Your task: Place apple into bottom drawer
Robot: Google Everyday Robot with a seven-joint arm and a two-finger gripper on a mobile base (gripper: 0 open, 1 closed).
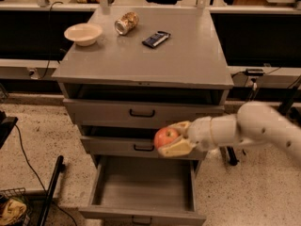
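My gripper (pixel 170 138) is shut on the red-orange apple (pixel 165 137), holding it in front of the middle drawer, just above the open bottom drawer (pixel 143 187). The white arm (pixel 249 131) reaches in from the right. The bottom drawer is pulled out, its plain grey inside bare, with a small dark handle (pixel 141 219) on its front at the lower edge of the view. The apple hangs over the drawer's back right part.
The grey cabinet top (pixel 188 55) holds a cream bowl (pixel 83 33), a tan can lying on its side (pixel 126 22) and a dark phone-like object (pixel 155 38). The two upper drawers (pixel 141 112) stand slightly ajar. A black pole (pixel 51 192) and a wire basket (pixel 11 208) are at lower left.
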